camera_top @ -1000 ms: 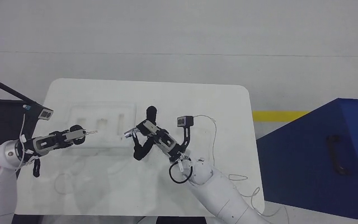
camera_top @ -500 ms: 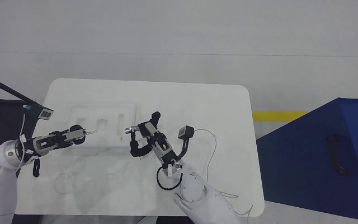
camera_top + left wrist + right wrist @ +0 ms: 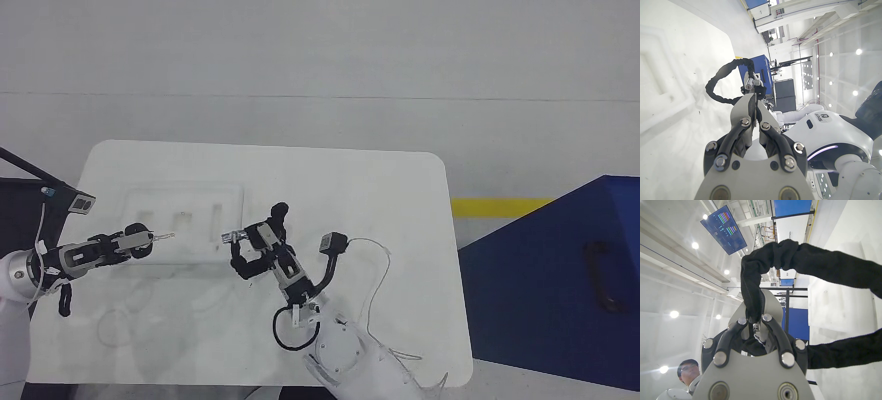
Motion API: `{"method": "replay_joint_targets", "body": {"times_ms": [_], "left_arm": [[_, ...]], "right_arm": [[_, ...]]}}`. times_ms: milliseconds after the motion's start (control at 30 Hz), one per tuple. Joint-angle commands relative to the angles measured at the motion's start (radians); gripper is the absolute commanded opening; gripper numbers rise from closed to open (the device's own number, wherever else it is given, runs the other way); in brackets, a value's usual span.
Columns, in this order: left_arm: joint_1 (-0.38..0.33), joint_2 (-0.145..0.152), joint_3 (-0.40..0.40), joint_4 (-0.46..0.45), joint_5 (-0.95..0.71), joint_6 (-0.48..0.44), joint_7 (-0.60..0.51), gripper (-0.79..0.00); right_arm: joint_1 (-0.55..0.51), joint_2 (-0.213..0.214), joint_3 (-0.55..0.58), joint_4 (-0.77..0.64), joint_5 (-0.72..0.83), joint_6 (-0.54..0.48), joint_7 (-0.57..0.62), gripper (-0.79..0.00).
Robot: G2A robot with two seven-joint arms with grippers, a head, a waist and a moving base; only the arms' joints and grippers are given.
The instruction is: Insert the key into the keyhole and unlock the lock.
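**Though aimed at it, thin flat metal key (image 3: 754, 111) hangs apart from black fabric-sleeved cable lock (image 3: 723, 74)**

The left gripper (image 3: 754, 98) pinches the key between fingers pressed together, the blade pointing toward the lock's silver cylinder (image 3: 749, 86), whose keyhole faces it. The right gripper (image 3: 756, 303) is clamped on the lock's sleeve, holding it off the white table (image 3: 380, 200), at the edge of the white foam tray (image 3: 185, 188). Seen from above, a gap separates key tip and cylinder, above the tray.

Overhead, 2 wrist close-ups; common lock (image 3: 749, 84)
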Motion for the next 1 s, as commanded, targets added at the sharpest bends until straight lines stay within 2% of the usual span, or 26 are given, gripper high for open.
{"method": "replay_joint_targets", "body": {"times_ms": [0,333,600,967], "left_arm": [[0.0,0.0,0.0,0.0,0.0,0.0,0.0,-0.785],[0.0,0.0,0.0,0.0,0.0,0.0,0.0,-0.785],[0.06,-0.005,0.056,-0.077,0.025,-0.024,0.083,-0.785],[0.086,-0.004,0.097,-0.088,-0.036,-0.011,0.068,-0.785]], "right_arm": [[-0.011,-0.005,-0.008,-0.006,-0.028,-0.005,-0.031,-0.785],[-0.021,-0.008,-0.013,-0.015,-0.048,-0.01,-0.046,-0.785],[-0.066,-0.018,-0.009,-0.062,-0.028,0.02,-0.067,-0.785],[-0.08,-0.029,-0.013,-0.044,-0.048,0.006,-0.082,-0.785]]}}
